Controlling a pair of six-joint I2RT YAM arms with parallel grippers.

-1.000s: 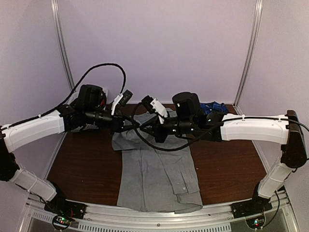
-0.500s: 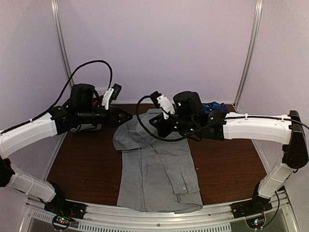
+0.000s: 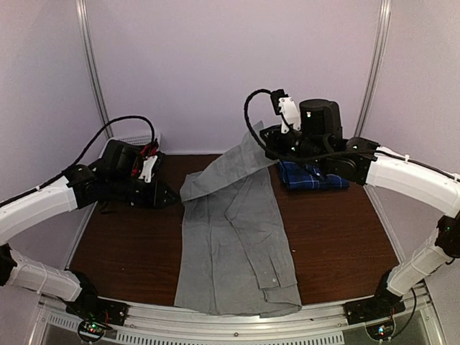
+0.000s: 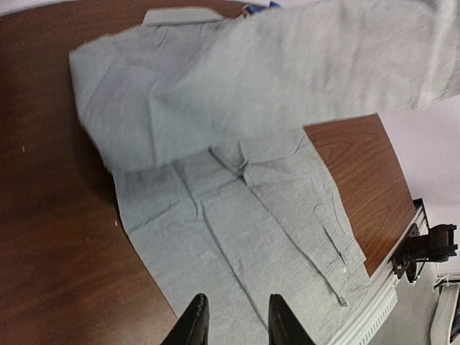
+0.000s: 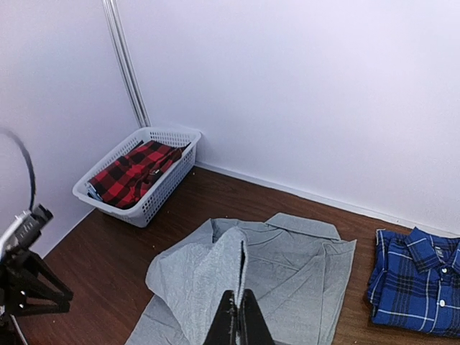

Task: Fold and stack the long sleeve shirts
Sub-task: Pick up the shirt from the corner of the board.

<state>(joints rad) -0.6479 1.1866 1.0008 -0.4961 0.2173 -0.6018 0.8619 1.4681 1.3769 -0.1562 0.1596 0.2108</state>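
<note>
The light grey shirt (image 3: 237, 244) lies lengthwise down the middle of the brown table (image 3: 338, 237). It also shows in the left wrist view (image 4: 237, 194) and the right wrist view (image 5: 302, 280). My right gripper (image 3: 267, 141) is shut on its left sleeve (image 3: 226, 169) and holds it lifted toward the back right; the sleeve (image 5: 215, 269) hangs from the closed fingers (image 5: 239, 320). My left gripper (image 3: 171, 198) is open and empty at the shirt's left edge, well above the table (image 4: 233, 320). The folded dark blue plaid shirt (image 3: 310, 175) lies at the back right (image 5: 417, 280).
A white basket (image 5: 136, 176) with a red and black plaid garment (image 5: 129, 172) stands in the back left corner, partly hidden behind my left arm (image 3: 140, 140). The table's near metal rail (image 3: 237, 323) runs under the shirt's hem.
My right gripper has risen and swung to the back right, pulling the grey sleeve up and across. My left gripper has let go and drawn back to the left, lower over the table.
</note>
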